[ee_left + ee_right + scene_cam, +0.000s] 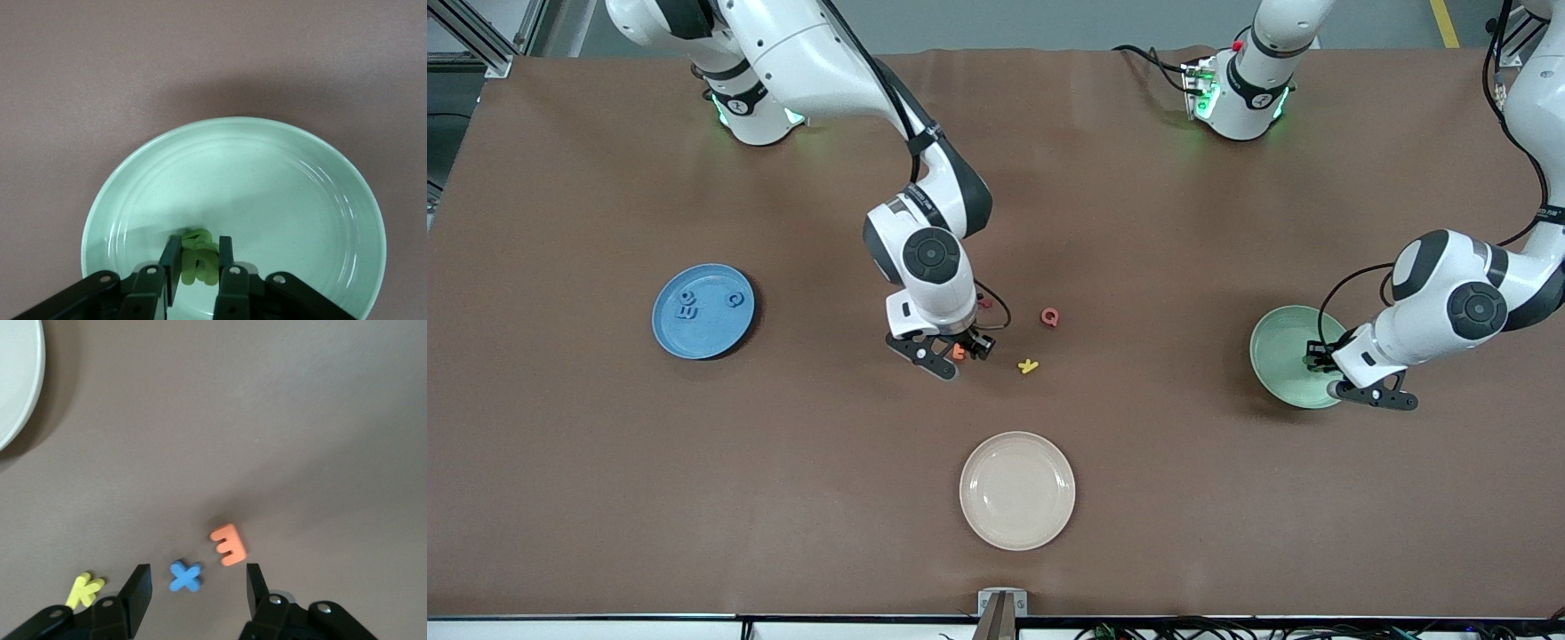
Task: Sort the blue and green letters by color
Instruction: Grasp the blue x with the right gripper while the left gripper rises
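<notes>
— Brown bench: where's the right gripper (193,587)?
— Raised, jaws open above the blue plus (185,577), beside the orange E (229,545).
— Left gripper (197,261)?
— Clamping a green letter (199,259) over the green plate (280,180).

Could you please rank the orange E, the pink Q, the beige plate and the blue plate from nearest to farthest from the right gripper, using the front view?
1. Orange E, at the right gripper.
2. Pink Q, toward the left arm's end.
3. Beige plate, nearer the front camera.
4. Blue plate, toward the right arm's end.
</notes>
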You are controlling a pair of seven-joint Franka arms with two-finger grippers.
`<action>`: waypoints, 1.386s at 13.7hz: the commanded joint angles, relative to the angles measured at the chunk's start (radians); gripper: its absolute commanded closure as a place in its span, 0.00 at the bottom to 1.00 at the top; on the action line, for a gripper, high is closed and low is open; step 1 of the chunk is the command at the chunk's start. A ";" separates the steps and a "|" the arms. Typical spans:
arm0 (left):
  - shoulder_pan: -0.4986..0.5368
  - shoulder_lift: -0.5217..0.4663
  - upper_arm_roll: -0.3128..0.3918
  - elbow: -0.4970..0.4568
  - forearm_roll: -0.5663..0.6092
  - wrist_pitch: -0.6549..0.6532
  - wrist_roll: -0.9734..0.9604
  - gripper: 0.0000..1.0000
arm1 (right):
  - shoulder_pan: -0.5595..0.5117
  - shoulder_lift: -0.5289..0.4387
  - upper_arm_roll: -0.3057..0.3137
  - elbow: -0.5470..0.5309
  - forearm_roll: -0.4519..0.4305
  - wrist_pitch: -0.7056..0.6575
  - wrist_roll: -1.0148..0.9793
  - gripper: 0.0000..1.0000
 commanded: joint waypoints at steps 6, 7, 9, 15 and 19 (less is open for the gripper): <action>0.004 -0.017 0.005 -0.012 0.019 0.007 -0.007 0.79 | 0.027 0.098 -0.002 0.090 0.017 0.014 0.122 0.37; 0.004 -0.017 0.005 -0.011 0.019 0.007 -0.008 0.77 | 0.027 0.111 -0.002 0.105 0.015 0.012 0.138 0.37; 0.004 -0.017 0.007 -0.009 0.019 0.007 -0.008 0.58 | 0.030 0.129 -0.002 0.127 0.017 0.012 0.151 0.37; 0.003 -0.034 -0.005 0.006 0.018 0.005 -0.010 0.00 | 0.046 0.149 -0.002 0.138 0.014 0.012 0.165 0.38; 0.001 -0.044 -0.050 0.058 0.018 -0.016 -0.013 0.00 | 0.047 0.158 -0.002 0.138 0.012 0.014 0.169 0.38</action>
